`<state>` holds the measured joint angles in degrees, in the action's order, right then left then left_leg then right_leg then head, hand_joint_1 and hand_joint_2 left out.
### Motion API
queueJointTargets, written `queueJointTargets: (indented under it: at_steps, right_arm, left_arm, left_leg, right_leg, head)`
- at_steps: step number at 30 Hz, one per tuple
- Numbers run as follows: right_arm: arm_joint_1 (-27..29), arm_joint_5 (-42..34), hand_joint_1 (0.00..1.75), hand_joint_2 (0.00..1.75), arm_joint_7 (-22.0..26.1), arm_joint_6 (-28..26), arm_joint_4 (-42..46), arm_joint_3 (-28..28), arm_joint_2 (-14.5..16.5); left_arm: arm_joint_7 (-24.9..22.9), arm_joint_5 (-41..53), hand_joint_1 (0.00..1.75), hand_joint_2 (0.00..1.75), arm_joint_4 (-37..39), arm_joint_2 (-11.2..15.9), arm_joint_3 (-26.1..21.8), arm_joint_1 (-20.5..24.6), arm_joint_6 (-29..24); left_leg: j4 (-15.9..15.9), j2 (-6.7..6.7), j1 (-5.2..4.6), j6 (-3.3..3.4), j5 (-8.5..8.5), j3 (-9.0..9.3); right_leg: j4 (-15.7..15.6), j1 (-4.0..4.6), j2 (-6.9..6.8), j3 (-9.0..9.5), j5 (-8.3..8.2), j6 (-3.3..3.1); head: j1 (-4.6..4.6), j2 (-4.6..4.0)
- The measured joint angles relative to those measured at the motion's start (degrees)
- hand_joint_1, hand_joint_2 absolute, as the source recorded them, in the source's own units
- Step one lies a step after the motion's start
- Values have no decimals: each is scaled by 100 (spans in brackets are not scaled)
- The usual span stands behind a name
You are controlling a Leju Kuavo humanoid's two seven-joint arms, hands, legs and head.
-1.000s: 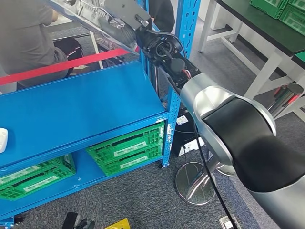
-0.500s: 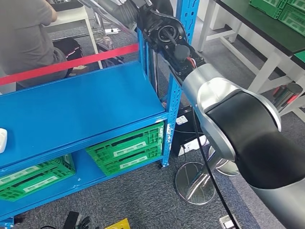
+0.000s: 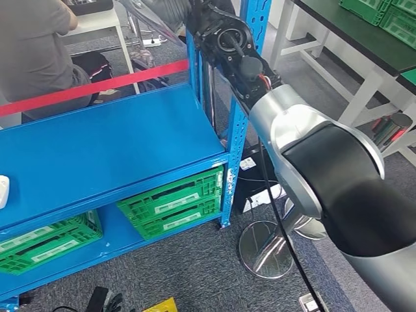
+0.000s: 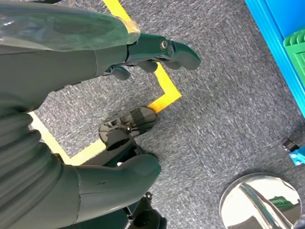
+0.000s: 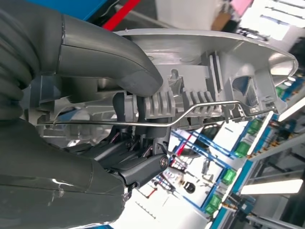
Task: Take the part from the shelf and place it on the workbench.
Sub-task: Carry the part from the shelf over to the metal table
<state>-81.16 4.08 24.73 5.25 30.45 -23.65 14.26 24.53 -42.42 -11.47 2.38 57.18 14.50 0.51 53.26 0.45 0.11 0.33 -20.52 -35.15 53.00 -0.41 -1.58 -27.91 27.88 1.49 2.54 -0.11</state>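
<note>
Part: grey moulded plastic part (image 5: 201,62), long and narrow, with ribs, clips and a thin metal rod along one face; in the right wrist view its long axis runs away from the palm, the tapered end pointing outward.
Part, place: raised above the blue shelf (image 3: 112,146), at the top edge of the head view beside the blue upright (image 3: 238,130); a glossy sliver of it (image 3: 142,14) shows there.
Right hand: right hand (image 5: 118,109) holds the part.
Fingers, right: thick thumb (image 5: 107,57) presses one face, darker fingers (image 5: 144,167) lie under the opposite face, the part clamped between them near its inner end.
Left hand: left hand (image 4: 118,109) hangs over grey carpet with yellow floor tape (image 4: 163,90), fingers apart, holding nothing.
Bench: dark-topped bench (image 3: 363,39) stands to the right, well apart from the shelf.
</note>
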Motion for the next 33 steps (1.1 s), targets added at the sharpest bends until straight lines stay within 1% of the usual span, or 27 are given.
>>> queueJointTargets:
  at_steps: [6, 14, 18, 27, 33]
  right_arm:
    - [18, -585, 175, 175, 46, 143, 48, 1, -14]
    - [104, -1392, 175, 175, 48, 17, 42, 114, -16]
    - [125, -1827, 175, 175, -17, 74, 22, 203, -16]
    - [168, -1979, 175, 175, -45, 121, -26, 322, -16]
    - [188, -2336, 175, 175, -57, 176, -87, 405, -16]
  left_arm:
    - [-2, 2, 0, 175, 0, -2, 1, 9, 1]
    - [-18, -5, 0, 175, 0, 1, 2, 10, -2]
    - [-19, -42, 0, 175, 0, 4, 1, 7, -21]
    - [-19, -40, 0, 175, 0, 19, 1, -6, -49]
    - [-19, -57, 0, 175, 0, 28, 2, -11, -68]
  left_leg:
    - [0, 1, 0, 0, 0, 1]
    - [0, 1, 0, 0, 0, 1]
    - [0, 1, 0, 0, 0, 1]
    - [-2, 0, 0, -1, 0, 0]
    - [-2, 1, 0, -1, 0, 1]
  right_leg:
    - [0, 0, 0, 1, 0, 0]
    - [0, 0, 1, 1, 0, 0]
    - [0, 0, 1, 1, 0, 0]
    - [0, 1, 1, 1, 0, 0]
    - [0, 1, 1, 1, 0, 0]
  head:
    - [0, 0]
    - [0, 0]
    - [0, 0]
    - [0, 0]
    - [0, 0]
